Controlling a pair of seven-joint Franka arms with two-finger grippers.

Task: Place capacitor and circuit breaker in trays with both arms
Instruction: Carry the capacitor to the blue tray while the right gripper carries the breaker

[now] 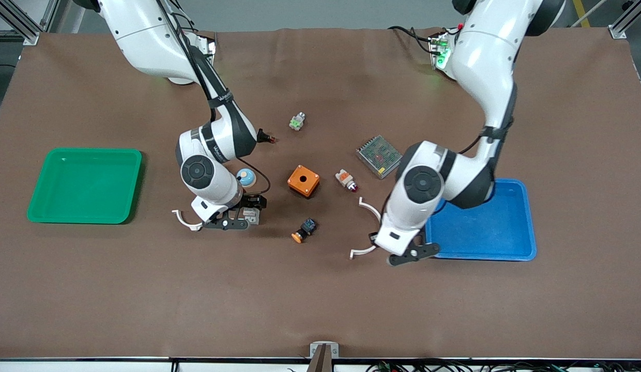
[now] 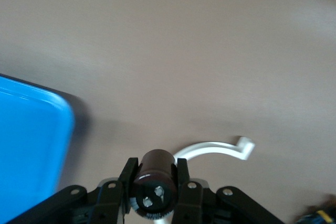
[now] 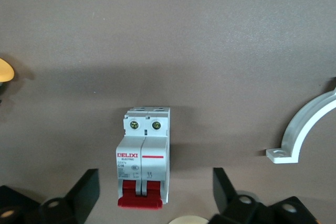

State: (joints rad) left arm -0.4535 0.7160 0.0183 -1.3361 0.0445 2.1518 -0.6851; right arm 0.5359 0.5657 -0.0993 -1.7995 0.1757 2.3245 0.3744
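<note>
The capacitor [image 2: 156,174], a stubby dark cylinder with two metal terminals on its end, sits clamped between my left gripper's fingers. My left gripper [image 1: 411,254] [image 2: 156,178] is shut on it and hangs over bare table beside the blue tray [image 1: 481,227]. The capacitor is hidden in the front view. The circuit breaker [image 3: 143,156] is a white-grey block with red levers, lying flat on the table. My right gripper [image 1: 238,218] [image 3: 156,184] is open and low over the breaker, one finger on either side, not touching it. The gripper mostly hides the breaker [image 1: 254,216] in the front view.
A green tray [image 1: 85,185] lies at the right arm's end. Mid-table lie an orange box [image 1: 303,181], an orange-capped push button [image 1: 304,230], a white-orange piece [image 1: 346,180], a mesh-covered unit [image 1: 379,156], a blue-white dome [image 1: 245,177] and white curved clamps [image 1: 371,209] [image 1: 186,219].
</note>
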